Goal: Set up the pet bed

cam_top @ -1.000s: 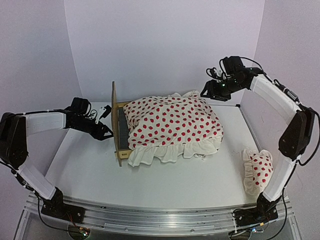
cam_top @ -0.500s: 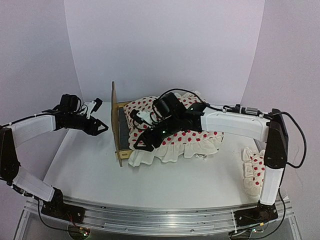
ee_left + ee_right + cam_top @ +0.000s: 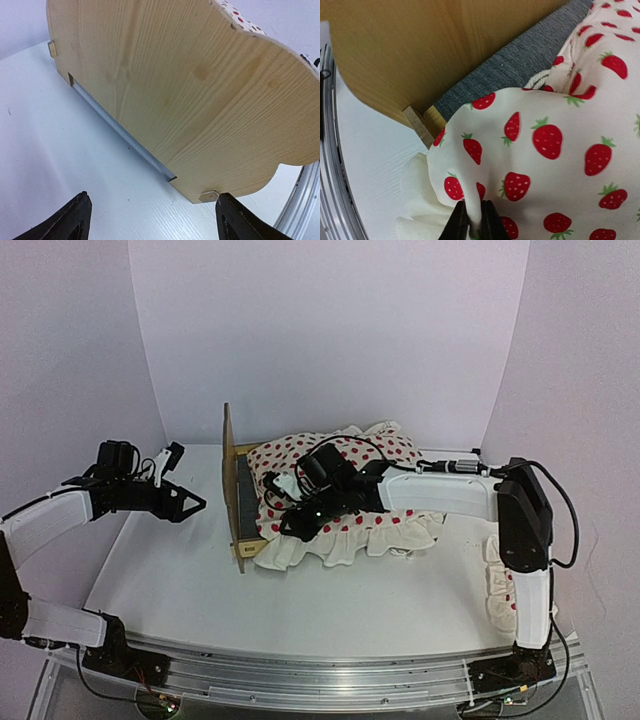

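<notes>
Swung in from the far right, the right gripper (image 3: 285, 529) now pinches the duvet (image 3: 392, 452) on the pet bed (image 3: 229, 475); the left gripper (image 3: 187, 480) hangs spread, left of the pet bed.

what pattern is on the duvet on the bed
The duvet is white with red strawberries topped by green leaves; the right wrist view shows it best.

A white strawberry-print duvet (image 3: 395, 452) (ruffled cream hem toward the near side) lies bunched in the middle of the white table (image 3: 330, 610). A small matching pillow (image 3: 498, 590) sits well apart, near the table's right edge.
</notes>
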Motion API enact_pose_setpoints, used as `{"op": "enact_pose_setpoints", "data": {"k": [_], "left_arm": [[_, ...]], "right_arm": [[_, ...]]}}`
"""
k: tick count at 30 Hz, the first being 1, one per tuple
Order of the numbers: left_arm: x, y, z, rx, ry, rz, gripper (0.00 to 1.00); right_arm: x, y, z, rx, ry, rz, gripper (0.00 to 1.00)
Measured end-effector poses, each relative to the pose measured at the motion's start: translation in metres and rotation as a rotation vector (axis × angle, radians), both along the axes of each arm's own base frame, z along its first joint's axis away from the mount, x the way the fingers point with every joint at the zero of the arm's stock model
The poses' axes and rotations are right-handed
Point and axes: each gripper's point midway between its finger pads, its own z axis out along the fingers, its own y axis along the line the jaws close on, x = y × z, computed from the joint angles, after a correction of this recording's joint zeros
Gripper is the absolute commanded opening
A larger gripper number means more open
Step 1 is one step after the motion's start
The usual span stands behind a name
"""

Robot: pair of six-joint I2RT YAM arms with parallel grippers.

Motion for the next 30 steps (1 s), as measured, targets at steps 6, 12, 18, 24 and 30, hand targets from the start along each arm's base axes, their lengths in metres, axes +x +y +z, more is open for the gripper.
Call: {"op": "enact_pose_setpoints", "data": {"k": [6, 12, 18, 24, 30], "left_arm": [[-0.012, 0.007, 0.032, 0.049, -0.161, -0.047, 0.80], [-0.043, -0.026, 0.063, 0.081, -0.261, -0.222, 0.67], [-0.086, -0.085, 0.087, 0.090, -0.331, -0.459, 0.65], [-0.126, -0.147, 0.082, 0.186, -0.404, -0.709, 0.69], [-0.071, -0.176, 0.053, 0.388, -0.439, -0.696, 0.65]], "right_arm": [[0.010, -0.001, 0.013, 0.045, 0.047, -0.079, 0.00], [0.035, -0.021, 0.051, 0.164, 0.124, -0.163, 0.00], [0.051, -0.038, 0.072, 0.255, 0.200, -0.167, 0.00], [0.051, -0.044, 0.076, 0.300, 0.274, -0.124, 0.00], [0.059, -0.052, 0.082, 0.338, 0.305, -0.116, 0.00]]}}
